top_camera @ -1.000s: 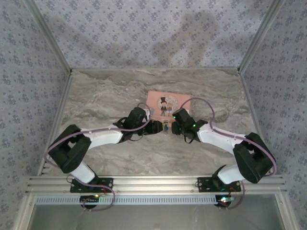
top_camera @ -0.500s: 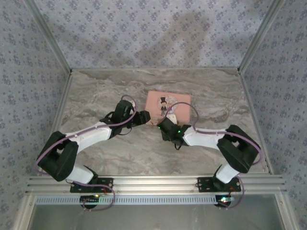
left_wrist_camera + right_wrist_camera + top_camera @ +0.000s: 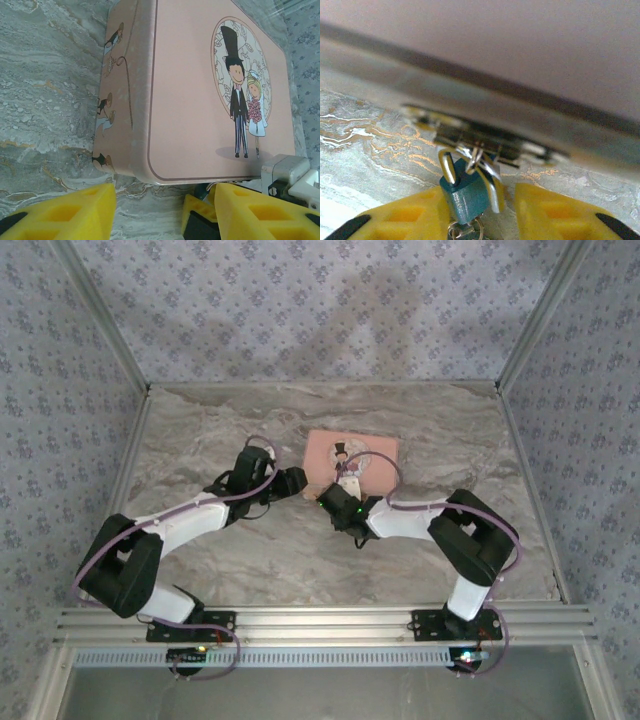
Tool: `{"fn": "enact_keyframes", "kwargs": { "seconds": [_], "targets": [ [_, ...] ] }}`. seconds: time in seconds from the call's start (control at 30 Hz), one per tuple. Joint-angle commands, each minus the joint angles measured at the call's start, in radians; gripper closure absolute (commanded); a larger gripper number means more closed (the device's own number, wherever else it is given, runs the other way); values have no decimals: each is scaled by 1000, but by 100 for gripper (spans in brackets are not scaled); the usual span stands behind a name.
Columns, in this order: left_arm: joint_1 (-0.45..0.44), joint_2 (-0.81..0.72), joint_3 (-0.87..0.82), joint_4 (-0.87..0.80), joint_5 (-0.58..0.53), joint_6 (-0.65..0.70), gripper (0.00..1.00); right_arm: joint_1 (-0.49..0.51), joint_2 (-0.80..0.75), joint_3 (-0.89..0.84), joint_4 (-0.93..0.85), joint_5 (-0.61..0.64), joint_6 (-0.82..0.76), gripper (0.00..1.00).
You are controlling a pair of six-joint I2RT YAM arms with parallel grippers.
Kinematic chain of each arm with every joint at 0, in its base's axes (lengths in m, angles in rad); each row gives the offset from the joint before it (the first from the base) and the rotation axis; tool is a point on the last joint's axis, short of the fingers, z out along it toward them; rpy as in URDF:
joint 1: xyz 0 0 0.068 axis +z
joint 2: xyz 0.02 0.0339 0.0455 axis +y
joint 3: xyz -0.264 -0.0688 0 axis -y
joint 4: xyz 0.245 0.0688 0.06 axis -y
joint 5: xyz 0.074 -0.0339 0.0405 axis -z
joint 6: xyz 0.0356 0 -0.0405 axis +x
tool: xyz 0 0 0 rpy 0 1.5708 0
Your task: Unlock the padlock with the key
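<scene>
A small teal padlock (image 3: 466, 194) hangs by its silver shackle from the hasp on the front of the pink tin (image 3: 190, 100). Under its body a small ring (image 3: 465, 233) dangles; I cannot make out the key itself. My right gripper (image 3: 480, 212) is open around the padlock. Its left fingertip (image 3: 407, 215) is against the body, and a narrow gap separates the shackle from the right one. My left gripper (image 3: 160, 220) is open just in front of the tin's near-left corner, holding nothing. From above, the left gripper (image 3: 298, 481) and right gripper (image 3: 340, 492) both sit at the tin's front edge.
The tin (image 3: 350, 453) lies flat on the marble table (image 3: 200, 440), mid-back. Patterned walls with metal frame posts close in the back and sides. One of the right gripper's yellow fingers (image 3: 200, 220) shows beyond my left gripper's fingers, well clear of them.
The left arm has drawn back to the left, away from the tin's front middle. The right arm has slid left along the tin's front edge and folded in tighter.
</scene>
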Motion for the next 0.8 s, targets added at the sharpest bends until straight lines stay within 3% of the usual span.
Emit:
{"fn": "enact_keyframes", "kwargs": {
  "seconds": [0.0, 0.2, 0.33, 0.77],
  "targets": [
    [10, -7, 10, 7, 18, 10, 46, 13, 12, 8, -25, 20, 27, 65],
    [20, 7, 17, 10, 20, 11, 46, 15, 19, 7, -28, 6, -44, 88],
    [39, 14, 20, 7, 4, 20, 46, 20, -18, 5, -61, -3, -118, 97],
    [83, 155, 142, 5, -5, 75, 44, 26, -152, 45, -222, -122, -605, 100]
  ]
}}
